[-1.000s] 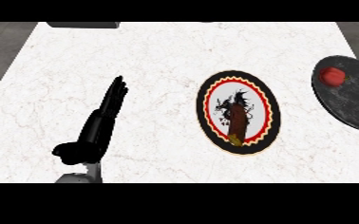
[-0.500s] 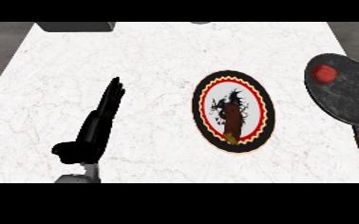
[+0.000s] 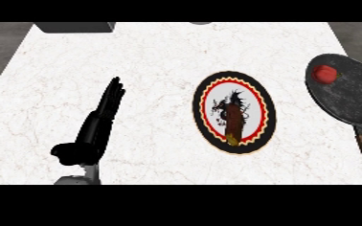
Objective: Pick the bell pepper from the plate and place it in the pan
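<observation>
The white marbled desk (image 3: 163, 52) spreads wide under me. On it my black left hand (image 3: 99, 119) rests at the lower left, fingers straight and together, holding nothing; my right hand is out of view. The round black-rimmed plate with a red and yellow border (image 3: 234, 112) carries no pepper. The dark round pan (image 3: 346, 96) sits at the right edge, and the small red bell pepper (image 3: 325, 73) seems already to lie inside it. I judge it light, smooth, slippery: best cupped around its middle.
</observation>
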Robot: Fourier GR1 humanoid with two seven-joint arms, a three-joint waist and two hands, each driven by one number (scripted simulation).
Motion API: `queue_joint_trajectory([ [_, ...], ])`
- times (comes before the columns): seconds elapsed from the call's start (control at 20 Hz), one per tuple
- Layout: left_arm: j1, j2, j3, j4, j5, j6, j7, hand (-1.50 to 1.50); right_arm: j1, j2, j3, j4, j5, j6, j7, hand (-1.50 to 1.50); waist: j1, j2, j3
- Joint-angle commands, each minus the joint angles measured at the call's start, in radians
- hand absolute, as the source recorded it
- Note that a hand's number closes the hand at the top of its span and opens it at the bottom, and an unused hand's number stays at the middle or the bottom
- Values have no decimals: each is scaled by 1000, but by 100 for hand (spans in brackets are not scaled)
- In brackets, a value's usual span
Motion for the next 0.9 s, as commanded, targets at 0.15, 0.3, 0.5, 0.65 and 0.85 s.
queue_joint_trajectory([
  [0.15, -25, 25, 36, 27, 32, -48, 10, 0, 136, 78, 86, -333, -68, 30, 186, -150, 2, 2, 0],
  [0.3, -25, 9, 37, -2, 24, -18, 23, 0, 247, 118, 95, -400, -79, 7, 132, -150, 4, 2, 1],
  [0.5, -38, 13, 35, 25, 17, -32, 8, 0, 309, 147, 113, -545, -89, -27, 227, -150, 3, 3, 0],
  [0.65, 21, -22, -50, 0, -29, 52, -22, 0, 316, 175, 149, -528, -69, -59, 230, -150, 6, 3, 1],
  [0.85, -9, 23, 34, -24, 39, -47, 17, 0, 290, 177, 184, -527, -28, -124, 214, -150, 9, 3, 1],
])
